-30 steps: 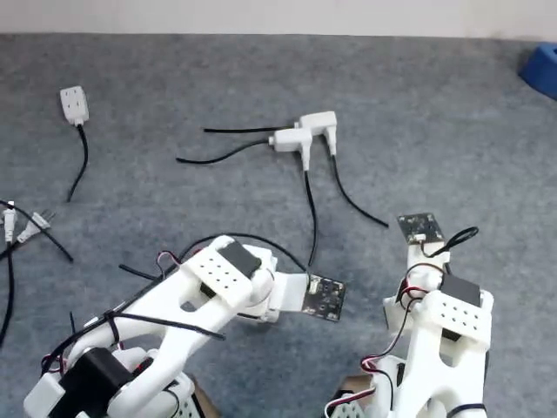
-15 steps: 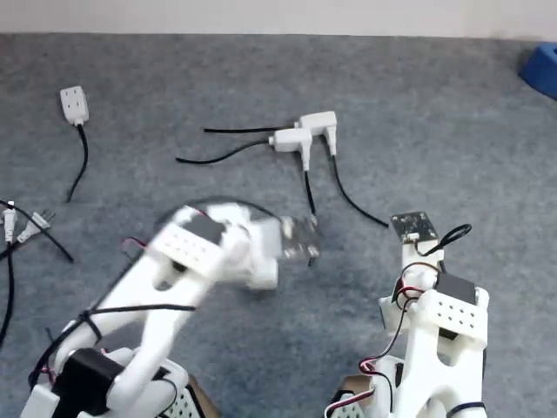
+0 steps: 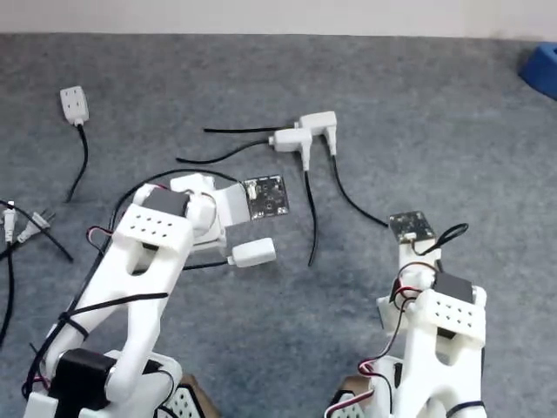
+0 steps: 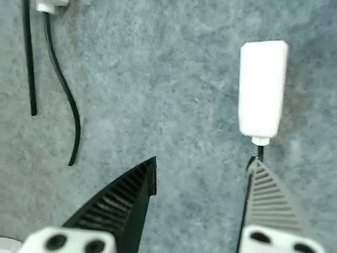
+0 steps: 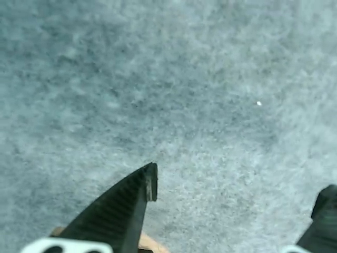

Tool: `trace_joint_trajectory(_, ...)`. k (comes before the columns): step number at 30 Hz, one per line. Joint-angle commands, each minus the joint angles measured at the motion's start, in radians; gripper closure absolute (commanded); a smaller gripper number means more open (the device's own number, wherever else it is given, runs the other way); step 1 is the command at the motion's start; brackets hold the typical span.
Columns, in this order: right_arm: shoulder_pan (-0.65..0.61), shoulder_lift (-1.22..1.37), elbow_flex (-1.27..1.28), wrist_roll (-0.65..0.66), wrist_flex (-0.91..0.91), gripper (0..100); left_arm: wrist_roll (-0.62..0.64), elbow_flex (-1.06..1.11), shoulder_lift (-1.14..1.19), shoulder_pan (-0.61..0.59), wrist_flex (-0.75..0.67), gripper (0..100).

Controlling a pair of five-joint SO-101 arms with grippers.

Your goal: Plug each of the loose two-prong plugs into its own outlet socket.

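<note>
At high view's left edge, loose plugs (image 3: 9, 225) small, partly cut off.

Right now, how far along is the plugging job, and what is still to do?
Seemingly partly done: two white connectors sit joined on the carpet, though their prongs are hidden. In hand: nothing; the left gripper is open beside a loose white connector block, the right gripper open over bare carpet. Left: the two-prong plugs and the white socket lie apart, unplugged.
</note>
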Motion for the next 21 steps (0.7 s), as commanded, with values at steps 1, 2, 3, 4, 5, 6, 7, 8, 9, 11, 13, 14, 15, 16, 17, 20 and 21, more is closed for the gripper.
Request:
trace_joint_trajectory(1, -0.030, 0.002, -0.033, 0.005, 0.012, 56.7, -0.003, -0.104, -0.018, -0.008, 0.002, 74)
trace_joint_trajectory(2, -0.030, 0.002, -0.031, 0.005, 0.012, 56.7, -0.003, -0.107, -0.012, -0.007, -0.003, 74)
trace_joint_trajectory(3, -0.030, 0.002, -0.030, 0.005, 0.012, 56.7, -0.003, -0.107, 0.001, -0.002, -0.025, 74)
trace_joint_trajectory(4, -0.030, 0.002, -0.030, 0.005, 0.012, 56.7, 0.006, -0.105, 0.019, 0.005, -0.052, 74)
trace_joint_trajectory(5, -0.030, 0.002, -0.031, 0.005, 0.012, 56.7, 0.031, -0.105, 0.045, 0.013, -0.078, 74)
trace_joint_trajectory(6, -0.030, 0.002, -0.031, 0.005, 0.012, 56.7, 0.051, -0.107, 0.074, 0.018, -0.104, 74)
trace_joint_trajectory(7, -0.030, 0.002, -0.031, 0.005, 0.012, 56.7, 0.064, -0.111, 0.108, 0.030, -0.127, 74)
trace_joint_trajectory(8, -0.030, 0.002, -0.031, 0.005, 0.012, 56.7, 0.069, -0.111, 0.137, 0.044, -0.147, 74)
trace_joint_trajectory(9, -0.030, 0.002, -0.031, 0.005, 0.012, 56.7, 0.071, -0.111, 0.165, 0.059, -0.163, 74)
trace_joint_trajectory(11, -0.030, 0.002, -0.031, 0.005, 0.012, 56.7, 0.072, -0.111, 0.214, 0.088, -0.180, 74)
trace_joint_trajectory(13, -0.030, 0.002, -0.031, 0.005, 0.008, 56.7, 0.074, -0.111, 0.245, 0.119, -0.184, 74)
trace_joint_trajectory(14, -0.030, 0.002, -0.031, 0.005, 0.007, 56.7, 0.077, -0.111, 0.249, 0.133, -0.183, 74)
trace_joint_trajectory(15, -0.030, 0.002, -0.031, 0.005, 0.005, 56.7, 0.097, -0.111, 0.249, 0.150, -0.180, 74)
trace_joint_trajectory(16, -0.031, 0.002, -0.031, 0.005, 0.005, 56.7, 0.121, -0.111, 0.249, 0.168, -0.180, 74)
trace_joint_trajectory(17, -0.031, 0.002, -0.031, 0.005, 0.005, 56.7, 0.137, -0.111, 0.249, 0.185, -0.178, 74)
trace_joint_trajectory(20, -0.031, 0.002, -0.028, 0.005, 0.005, 56.7, 0.166, -0.113, 0.248, 0.229, -0.176, 74)
trace_joint_trajectory(21, -0.031, 0.002, -0.027, 0.005, 0.005, 56.7, 0.178, -0.113, 0.248, 0.239, -0.175, 74)
